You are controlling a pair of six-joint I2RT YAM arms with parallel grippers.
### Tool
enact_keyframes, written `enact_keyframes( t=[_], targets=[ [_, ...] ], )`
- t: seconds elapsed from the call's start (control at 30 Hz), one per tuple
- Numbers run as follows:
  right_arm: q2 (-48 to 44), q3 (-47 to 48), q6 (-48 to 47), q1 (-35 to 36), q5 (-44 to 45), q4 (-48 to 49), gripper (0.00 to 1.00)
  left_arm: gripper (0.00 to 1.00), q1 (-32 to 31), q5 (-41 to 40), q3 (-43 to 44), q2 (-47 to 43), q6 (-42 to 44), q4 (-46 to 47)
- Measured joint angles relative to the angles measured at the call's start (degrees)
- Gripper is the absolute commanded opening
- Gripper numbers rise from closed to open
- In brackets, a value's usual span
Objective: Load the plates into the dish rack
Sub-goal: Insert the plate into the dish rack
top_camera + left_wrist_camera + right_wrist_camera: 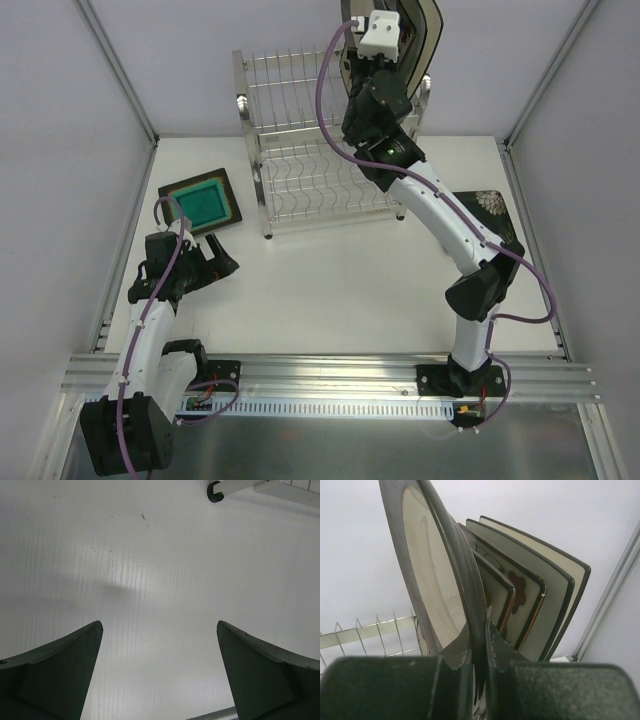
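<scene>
White table [330, 290], matte; one faint dark scratch [145, 520] shows on it in the left wrist view. Pale grey walls [60, 120] left, back and right, with aluminium posts [118, 70] slanting up at the back corners. Slotted metal rail [330, 372] along the near edge.

The dish rack [300, 150] is shiny chrome wire, bright with reflections. The round plate [432, 580] looks like glazed ceramic: a glossy cream face and a dark, slightly mottled rim. The square plates [540, 595] show the same smooth glaze. The right claw [479, 640] and left claw [160, 625] are dark, matt, grainy plastic. The desk [150, 555] is white, matt and faintly ribbed.
</scene>
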Motion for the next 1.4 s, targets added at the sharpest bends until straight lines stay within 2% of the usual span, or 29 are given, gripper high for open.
enact_keyframes(
  t=[0.63,0.97,1.4],
  targets=[
    [2.47,0.07,6.49,0.09,0.44,-6.82,0.01,0.99,0.0,0.0,0.09,0.0,0.0,-0.02],
    [3.06,0.13,6.97,0.13,1.33,-7.48,0.01,0.99,0.0,0.0,0.09,-0.02,0.0,-0.02],
    [4.85,4.66,4.09,-0.07,-0.61,-6.69,0.01,0.99,0.0,0.0,0.09,-0.63,0.0,-0.04]
  ],
)
